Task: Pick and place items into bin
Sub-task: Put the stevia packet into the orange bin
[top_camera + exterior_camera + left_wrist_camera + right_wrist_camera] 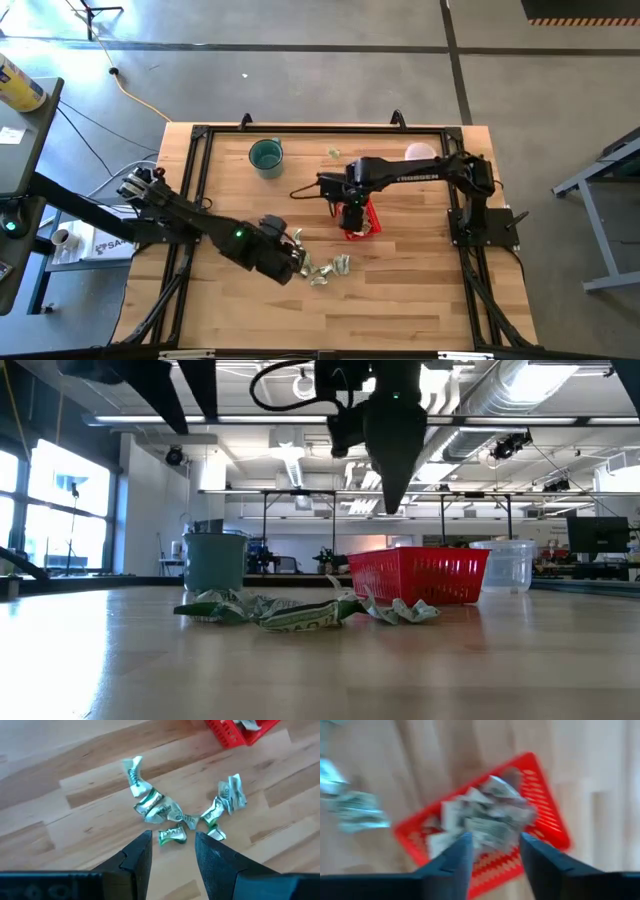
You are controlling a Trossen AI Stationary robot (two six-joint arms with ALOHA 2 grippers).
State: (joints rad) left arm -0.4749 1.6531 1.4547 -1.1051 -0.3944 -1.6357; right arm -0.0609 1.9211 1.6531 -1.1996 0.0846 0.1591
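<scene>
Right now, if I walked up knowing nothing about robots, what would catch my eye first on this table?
Probably the red basket near the table's middle, already holding crumpled wrappers, with the right gripper hanging just above it, fingers open. Next, the loose cluster of green-and-white wrappers on the wood nearer the front, where the left gripper hovers, open, over one small piece. A teal cup stands alone farther back.

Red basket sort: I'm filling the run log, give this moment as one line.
left claw open over crumpled green-and-white wrappers | right claw open above red perforated plastic basket | wrappers in basket
</scene>
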